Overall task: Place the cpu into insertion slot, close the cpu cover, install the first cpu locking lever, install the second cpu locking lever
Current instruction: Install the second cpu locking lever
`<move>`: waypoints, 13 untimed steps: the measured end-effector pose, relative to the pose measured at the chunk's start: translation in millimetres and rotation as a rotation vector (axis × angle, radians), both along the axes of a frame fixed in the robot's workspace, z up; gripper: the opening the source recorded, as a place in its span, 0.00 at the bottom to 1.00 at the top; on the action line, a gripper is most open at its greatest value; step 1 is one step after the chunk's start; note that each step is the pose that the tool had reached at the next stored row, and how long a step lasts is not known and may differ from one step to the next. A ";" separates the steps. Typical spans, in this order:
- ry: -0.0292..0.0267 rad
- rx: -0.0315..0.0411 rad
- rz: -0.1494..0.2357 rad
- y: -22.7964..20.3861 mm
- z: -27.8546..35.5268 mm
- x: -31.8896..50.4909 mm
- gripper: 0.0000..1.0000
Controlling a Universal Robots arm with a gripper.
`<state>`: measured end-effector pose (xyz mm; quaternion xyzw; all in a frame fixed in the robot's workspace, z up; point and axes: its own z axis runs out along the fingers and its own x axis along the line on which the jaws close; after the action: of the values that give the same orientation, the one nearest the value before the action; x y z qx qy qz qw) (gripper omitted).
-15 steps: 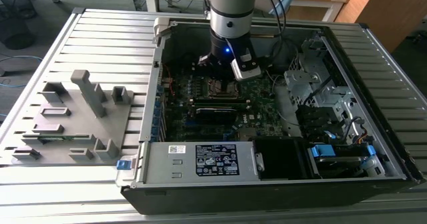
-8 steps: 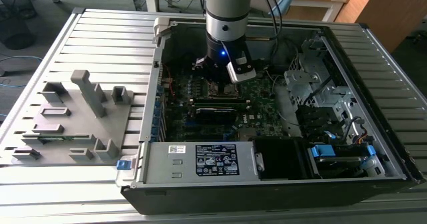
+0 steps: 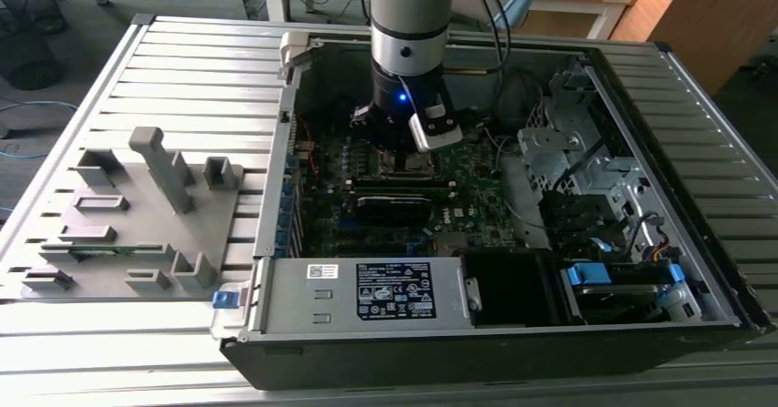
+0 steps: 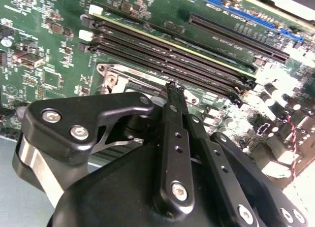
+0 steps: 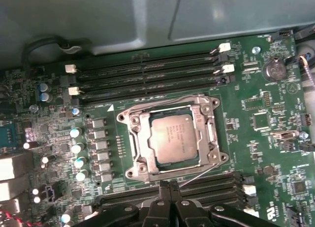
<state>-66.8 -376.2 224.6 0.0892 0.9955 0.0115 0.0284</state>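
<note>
While the cpu point(image 5: 173, 138) lay seated in the insertion slot point(image 5: 134, 119) under the closed cpu cover point(image 5: 211, 133), one locking lever point(image 5: 197, 176) stood loose at the socket edge nearest the gripper point(image 5: 169, 188), fingers together and empty. Judgement: press the lever down squarely and hook it fully.

The board point(image 5: 256, 113) is green. The cpu point(image 5: 172, 138) is dull silver-grey, and its cover point(image 5: 135, 138) is shiny silver. The gripper point(image 5: 169, 190) is black. The long slots point(image 5: 147, 74) are black with white clips point(image 5: 70, 68).
</note>
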 end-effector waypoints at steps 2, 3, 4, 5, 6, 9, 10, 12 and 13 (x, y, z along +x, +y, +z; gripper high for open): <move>-0.0009 0.0001 0.000 -0.2 -1.0 -2.9 0.10; -0.0009 0.0001 0.000 -0.4 -2.2 -3.4 0.10; -0.0009 0.0000 0.000 -0.6 -3.7 -3.5 0.10; -0.0009 0.0000 0.000 -0.8 -5.4 -3.6 0.10; -0.0010 0.0000 0.000 -1.1 -7.1 -3.7 0.10; -0.0009 -0.0001 0.000 -1.8 -10.4 -3.8 0.10; -0.0009 -0.0001 0.000 -1.8 -10.6 -3.9 0.10; -0.0008 -0.0003 0.000 -1.8 -10.6 -3.9 0.10; -0.0008 -0.0002 0.000 -1.8 -10.7 -3.9 0.10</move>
<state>-70.7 -378.1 213.9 0.0892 0.9955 0.0114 0.0288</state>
